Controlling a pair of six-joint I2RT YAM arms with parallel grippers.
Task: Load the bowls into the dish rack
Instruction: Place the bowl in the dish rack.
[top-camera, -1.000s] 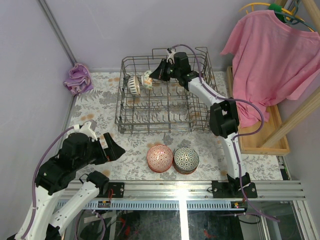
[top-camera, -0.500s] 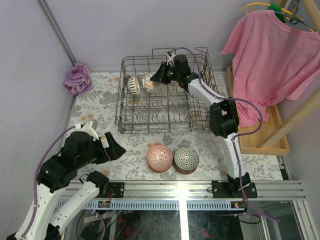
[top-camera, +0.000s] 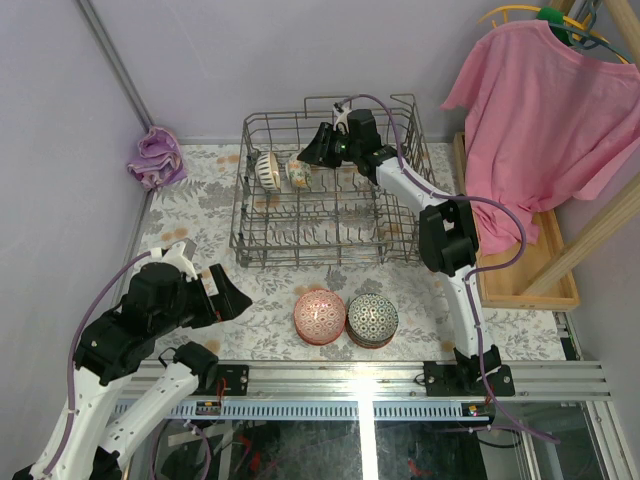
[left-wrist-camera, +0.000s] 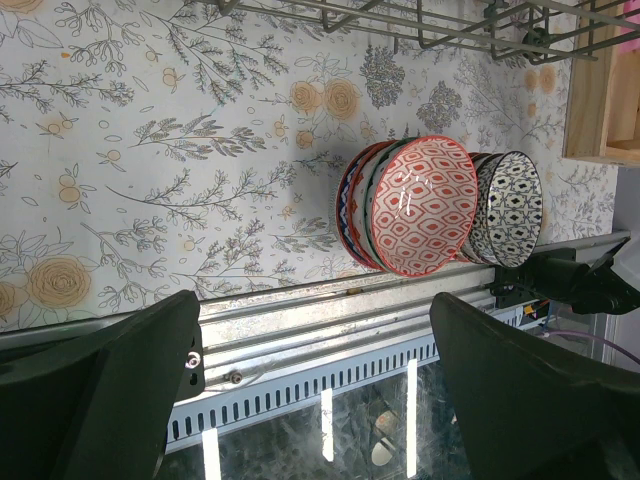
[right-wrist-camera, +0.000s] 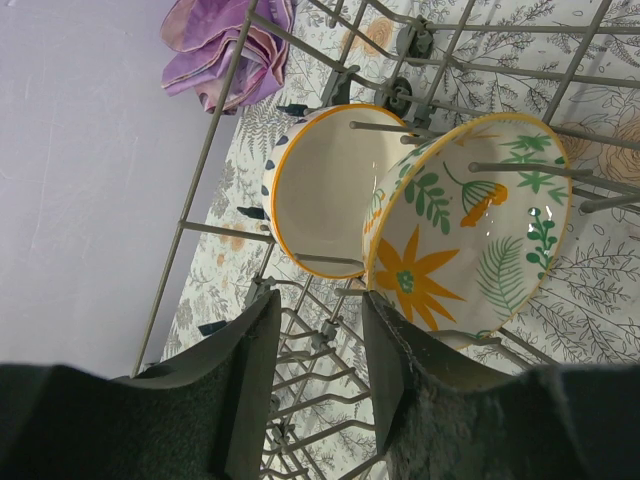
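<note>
The dish rack (top-camera: 330, 235) stands at the back of the table. Two bowls stand on edge between its tines: a floral bowl (top-camera: 298, 173) (right-wrist-camera: 470, 240) and an orange-rimmed one (top-camera: 266, 167) (right-wrist-camera: 325, 190) beside it. My right gripper (top-camera: 312, 152) (right-wrist-camera: 320, 305) hangs open just over them, nothing between its fingers, and the floral bowl's rim lies close by one finger. Two stacks of bowls wait on the table in front of the rack, one topped red-pink (top-camera: 319, 315) (left-wrist-camera: 420, 205) and one dark-patterned (top-camera: 372, 319) (left-wrist-camera: 510, 205). My left gripper (top-camera: 232, 300) (left-wrist-camera: 312, 305) is wide open, left of the stacks.
A purple cloth (top-camera: 155, 158) (right-wrist-camera: 225, 45) lies at the back left corner. A pink shirt (top-camera: 545, 110) hangs at the right above a wooden tray (top-camera: 530, 280). A metal rail (top-camera: 360, 380) (left-wrist-camera: 330, 330) runs along the near edge. The rack's wire wall (right-wrist-camera: 215, 140) rises beside my right gripper.
My right gripper has opened and let go of the floral bowl, which now rests in the rack tines beside the other bowl. The left arm has barely moved.
</note>
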